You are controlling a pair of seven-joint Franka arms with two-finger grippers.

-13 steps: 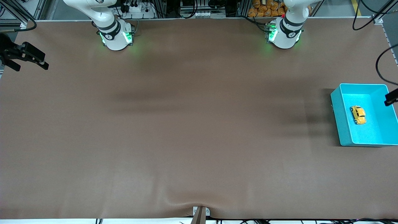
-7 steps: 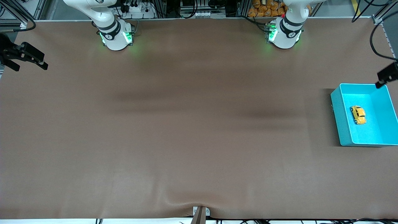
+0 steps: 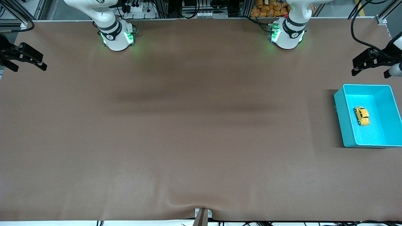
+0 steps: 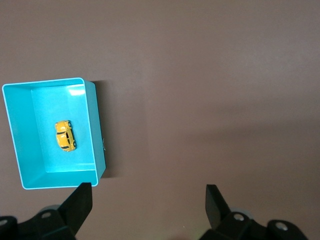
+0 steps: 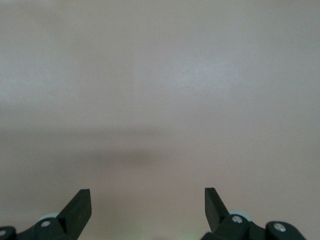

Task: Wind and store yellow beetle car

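Yellow beetle car (image 3: 361,115) sits on the floor of the turquoise bin (image 3: 344,125), at the left arm's end of the tabletop (image 3: 188,125). It lies alone in there, clear of all four walls, nothing touching it. Left wrist view confirms: car (image 4: 65,135) in the bin (image 4: 97,125), roughly mid-floor.

My left hand (image 3: 370,62) is up in the air over bare tabletop, just off the bin's edge that lies farther from the front camera. Fingers (image 4: 80,202) spread wide, nothing between them.

My right hand (image 3: 23,58) hangs over the tabletop's edge at the right arm's end, fingers (image 5: 80,205) also wide and empty. That arm waits.

Change: a second ago my left hand showed only at the view's edge over the bin; half a second ago it was at the bin's corner; now it's out and off the bin. Car hasn't shifted in the bin across all three. Right hand has barely moved.

Judgement: storing looks done, release clean, left arm retreating. Winding can't be verified from here.
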